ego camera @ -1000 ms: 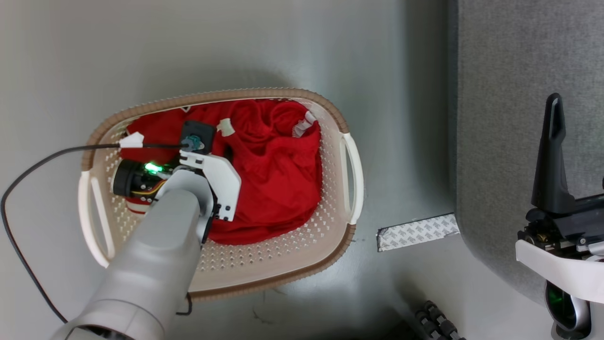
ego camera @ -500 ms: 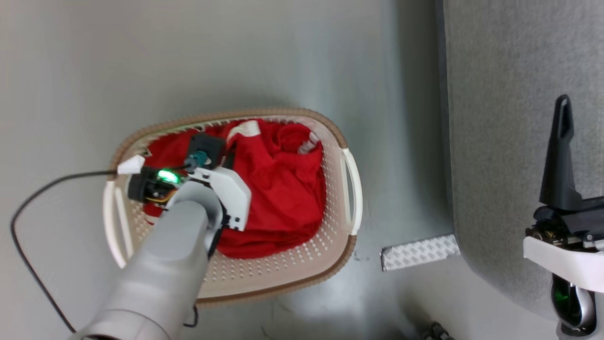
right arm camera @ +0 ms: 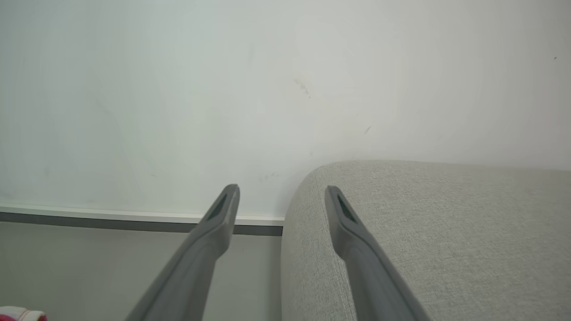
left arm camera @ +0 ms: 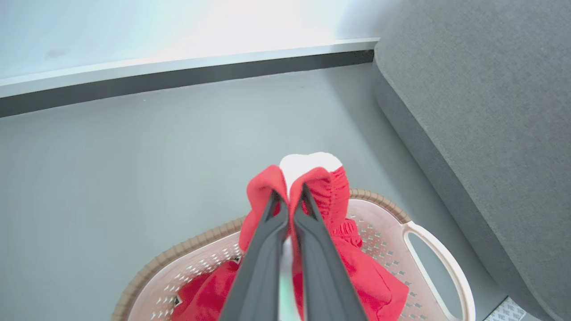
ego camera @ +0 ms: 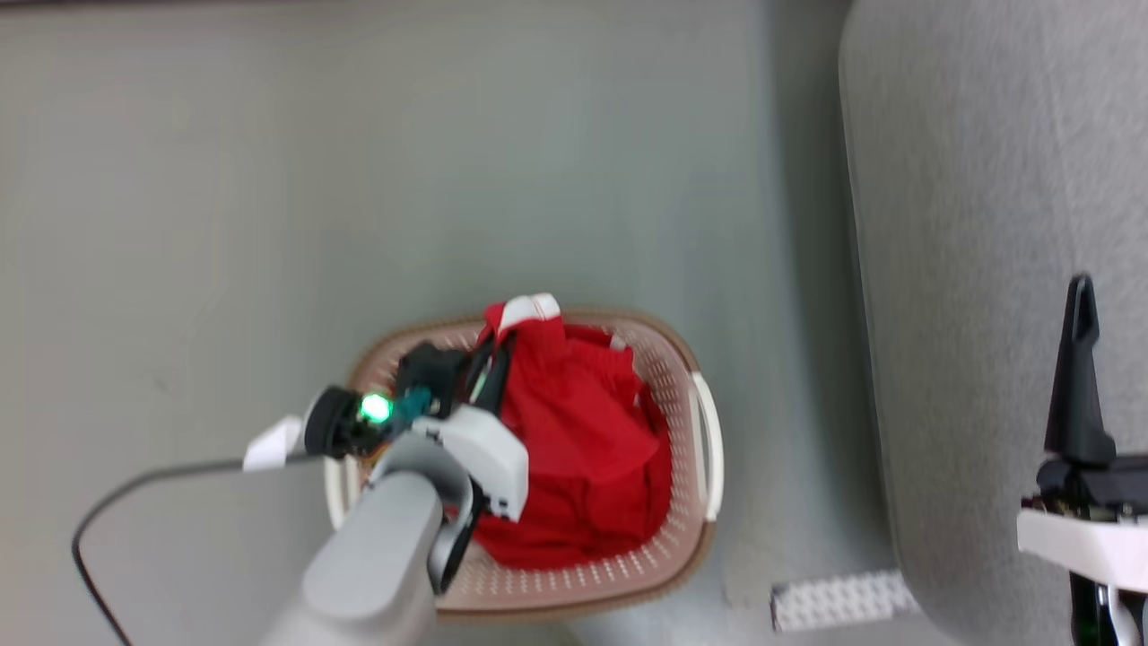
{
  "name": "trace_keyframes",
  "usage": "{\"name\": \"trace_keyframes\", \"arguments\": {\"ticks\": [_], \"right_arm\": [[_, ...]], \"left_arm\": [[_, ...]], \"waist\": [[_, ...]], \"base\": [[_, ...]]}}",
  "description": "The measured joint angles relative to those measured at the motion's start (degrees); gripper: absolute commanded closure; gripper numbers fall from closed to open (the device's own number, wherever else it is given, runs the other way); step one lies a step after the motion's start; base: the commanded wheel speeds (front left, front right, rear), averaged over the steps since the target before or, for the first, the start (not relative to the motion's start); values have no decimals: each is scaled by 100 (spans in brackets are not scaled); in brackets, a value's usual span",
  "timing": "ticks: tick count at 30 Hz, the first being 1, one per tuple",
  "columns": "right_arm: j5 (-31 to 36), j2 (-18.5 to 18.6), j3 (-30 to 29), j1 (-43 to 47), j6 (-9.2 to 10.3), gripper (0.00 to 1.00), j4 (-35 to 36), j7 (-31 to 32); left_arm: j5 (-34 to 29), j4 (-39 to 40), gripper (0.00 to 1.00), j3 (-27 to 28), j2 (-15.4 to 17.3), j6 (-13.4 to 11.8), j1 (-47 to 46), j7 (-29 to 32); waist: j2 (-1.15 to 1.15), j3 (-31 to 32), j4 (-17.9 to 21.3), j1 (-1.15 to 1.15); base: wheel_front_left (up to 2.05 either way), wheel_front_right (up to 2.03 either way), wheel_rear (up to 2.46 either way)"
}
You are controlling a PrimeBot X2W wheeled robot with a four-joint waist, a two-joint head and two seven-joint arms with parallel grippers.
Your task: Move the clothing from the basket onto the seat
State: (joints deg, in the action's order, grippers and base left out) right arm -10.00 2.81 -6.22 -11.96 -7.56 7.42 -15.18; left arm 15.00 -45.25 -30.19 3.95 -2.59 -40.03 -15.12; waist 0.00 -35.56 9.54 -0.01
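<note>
Red clothing (ego camera: 583, 449) with white trim fills the cream basket (ego camera: 695, 547) on the grey floor. My left gripper (ego camera: 498, 359) is shut on a fold of the clothing (left arm camera: 321, 187), which it holds lifted above the basket rim (left arm camera: 379, 200), its white-trimmed end (ego camera: 531, 308) on top and the rest trailing down into the basket. The grey seat (ego camera: 969, 269) lies to the right of the basket. Over the seat's edge, my right gripper (right arm camera: 281, 191) stands open with nothing between its fingers; one dark finger (ego camera: 1076, 377) shows in the head view.
A patterned white strip (ego camera: 839, 599) lies on the floor between the basket and the seat. My left arm's black cable (ego camera: 134, 489) loops out to the left. A white wall with a dark skirting (left arm camera: 178, 78) runs behind the basket.
The left gripper has risen, pulling a fold of red clothing up out of the pile. The head camera has also moved, so the basket looks smaller and lower in the view.
</note>
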Motion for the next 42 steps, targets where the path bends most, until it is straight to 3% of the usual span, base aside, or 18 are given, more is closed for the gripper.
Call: {"name": "trace_keyframes", "arguments": {"ticks": [10, 23, 33, 42], "right_arm": [[165, 2, -148, 704, 0, 0, -275, 1], [278, 113, 48, 1668, 0, 0, -656, 0], [274, 149, 90, 2152, 1, 0, -913, 0], [176, 174, 320, 2274, 1, 0, -1154, 0]], "left_arm": [[15, 1185, 100, 356, 48, -158, 1193, -1], [20, 2146, 100, 881, 260, -302, 2355, -1], [5, 2440, 100, 1251, 441, -334, 2911, -1], [-18, 2520, 100, 1445, 495, -333, 3078, -1]], "waist": [[0, 1303, -403, -1], [0, 2855, -833, -2], [0, 3675, -1103, -1], [0, 4046, -1153, 0]], "base": [[0, 0, 0], [0, 0, 0], [0, 0, 0], [0, 0, 0]]}}
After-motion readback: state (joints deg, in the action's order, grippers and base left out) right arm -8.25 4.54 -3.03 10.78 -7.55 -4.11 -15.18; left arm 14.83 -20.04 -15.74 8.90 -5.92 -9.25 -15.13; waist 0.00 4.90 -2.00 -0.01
